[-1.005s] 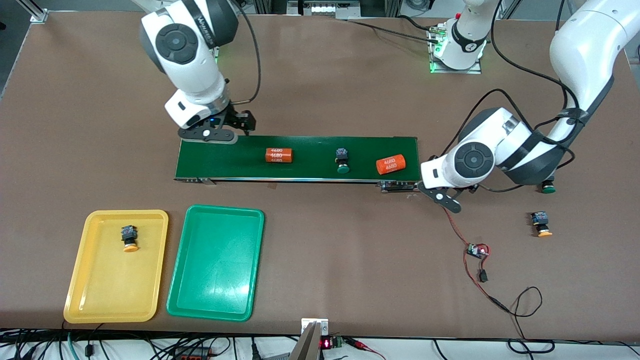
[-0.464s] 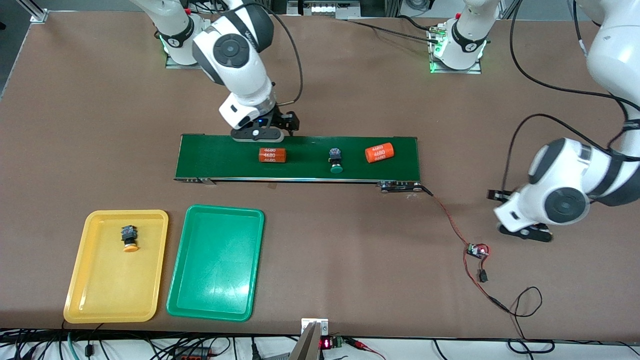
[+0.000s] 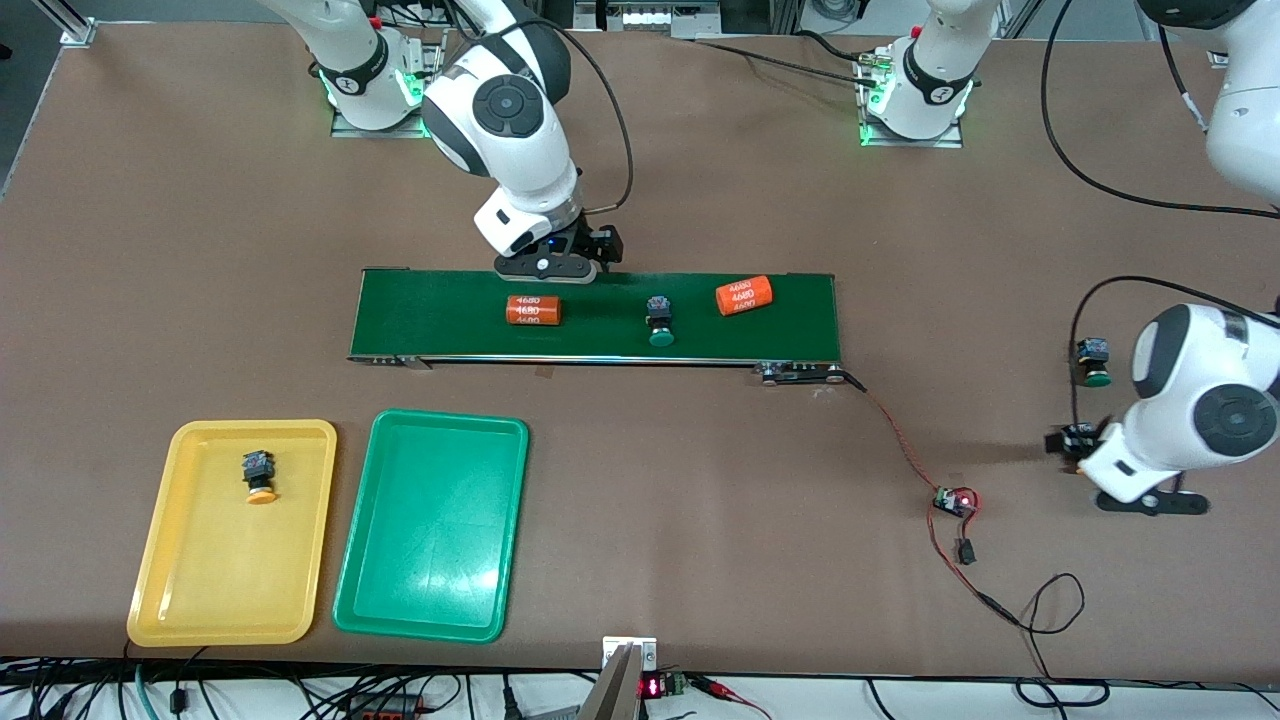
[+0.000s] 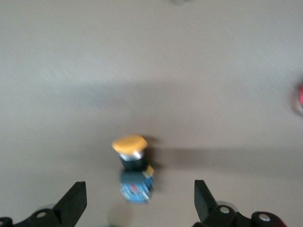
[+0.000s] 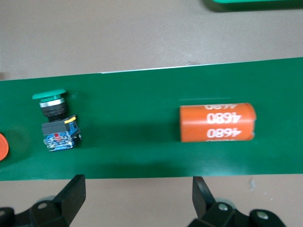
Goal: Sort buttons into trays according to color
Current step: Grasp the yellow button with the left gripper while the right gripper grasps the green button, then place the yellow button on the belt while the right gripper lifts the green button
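At the right arm's end of the table, nearest the front camera, the yellow tray (image 3: pixel 160 590) holds one yellow-capped button (image 3: pixel 259 477). Just beside it, toward the table's middle, sits the green tray (image 3: pixel 430 600), with nothing in it.

Farther from the camera than the trays lies the long dark-green belt (image 3: pixel 430 320). On the belt, running from the right arm's end toward the left arm's end, are an orange cylinder (image 3: pixel 533 310) printed 4680, a green-capped button (image 3: pixel 659 321) lying on its side, and a second orange cylinder (image 3: pixel 744 295). The right gripper (image 3: pixel 545 268) hangs over the belt's edge that faces the robot bases, above the first cylinder; its fingers (image 5: pixel 71 196) are spread apart and grip nothing.

A red and black cable (image 3: pixel 905 450) runs from the belt's end to a small circuit board (image 3: pixel 955 500).

Toward the left arm's end of the table, a second green-capped button (image 3: pixel 1094 362) rests on the table. Nearer the camera than it, the left gripper (image 3: pixel 1150 500) hangs low over the table with its fingers (image 4: pixel 73 203) spread wide. Another yellow-capped button (image 4: pixel 132 165) lies on its side on the table below it, between the finger lines, touched by neither.
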Action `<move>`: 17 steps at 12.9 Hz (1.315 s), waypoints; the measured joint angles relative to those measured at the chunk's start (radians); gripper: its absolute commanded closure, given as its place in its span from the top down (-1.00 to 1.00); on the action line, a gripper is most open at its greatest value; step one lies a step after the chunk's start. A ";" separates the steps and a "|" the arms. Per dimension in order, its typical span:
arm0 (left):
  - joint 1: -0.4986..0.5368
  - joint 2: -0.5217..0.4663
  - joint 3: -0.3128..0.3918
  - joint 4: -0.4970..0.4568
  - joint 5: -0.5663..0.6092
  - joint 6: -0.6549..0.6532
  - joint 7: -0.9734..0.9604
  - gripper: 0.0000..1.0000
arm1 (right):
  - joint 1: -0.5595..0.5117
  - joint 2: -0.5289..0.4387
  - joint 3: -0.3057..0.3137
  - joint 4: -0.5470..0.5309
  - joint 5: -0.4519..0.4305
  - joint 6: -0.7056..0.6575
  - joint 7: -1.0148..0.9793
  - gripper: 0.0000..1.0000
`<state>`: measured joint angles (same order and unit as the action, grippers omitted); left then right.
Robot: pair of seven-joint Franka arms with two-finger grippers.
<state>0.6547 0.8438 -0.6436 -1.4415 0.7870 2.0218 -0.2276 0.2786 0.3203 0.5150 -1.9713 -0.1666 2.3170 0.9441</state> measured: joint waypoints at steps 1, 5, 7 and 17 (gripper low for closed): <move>0.021 0.013 0.005 0.000 0.000 0.027 0.001 1.00 | 0.008 0.011 0.000 0.001 -0.022 0.005 0.005 1.00; 0.064 0.086 0.008 -0.003 0.000 0.054 0.042 0.52 | 0.018 0.039 0.000 0.007 -0.081 0.010 0.009 1.00; 0.081 0.120 0.009 -0.006 0.000 0.101 0.064 -0.14 | 0.019 0.045 0.000 0.008 -0.099 0.020 0.009 1.00; 0.102 0.084 -0.217 0.003 -0.200 -0.194 0.064 -0.47 | 0.021 0.109 -0.005 0.038 -0.114 0.056 0.043 1.00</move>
<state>0.7569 0.9275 -0.8608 -1.4386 0.5865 1.8276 -0.1631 0.2993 0.4291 0.5098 -1.9328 -0.2808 2.3731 0.9876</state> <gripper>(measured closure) 0.595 0.000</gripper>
